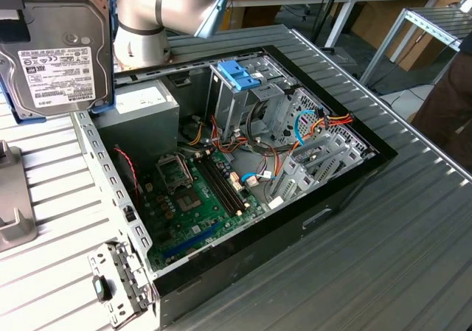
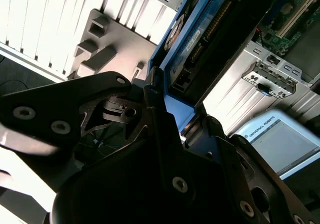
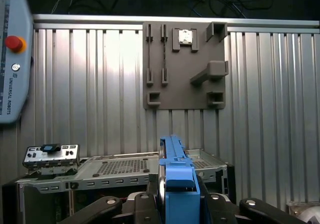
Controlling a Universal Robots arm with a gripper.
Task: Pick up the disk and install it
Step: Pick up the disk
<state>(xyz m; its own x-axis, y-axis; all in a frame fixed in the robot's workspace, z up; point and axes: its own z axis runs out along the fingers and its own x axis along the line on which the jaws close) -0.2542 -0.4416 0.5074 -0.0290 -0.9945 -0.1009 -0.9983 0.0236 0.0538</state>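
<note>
Pincer [image 3: 177, 203] clenched on the disk [image 1: 59, 47], gripping the light-blue frame from both sides. That grip likely leaves one edge clear to lead into a slot. The disk hangs upright in the air, label side out, at the exterior view's left, off the corner of the computer case [image 1: 346, 194] and touching nothing else. The arm [image 1: 147, 14] rises just behind it. The case lies on its side on the ribbed metal surface [image 1: 383, 272] with its panel off, probably so the inside can be reached from above. Circuit board [image 1: 199, 206] low inside. The drive cage [image 1: 236, 106] stands farther in, blue-handled tray [image 1: 240, 73] on top, well apart from the disk. Beyond, in the first wrist view, a grey holder plate [image 3: 185, 67] and a control tablet [image 3: 12, 59].
</note>
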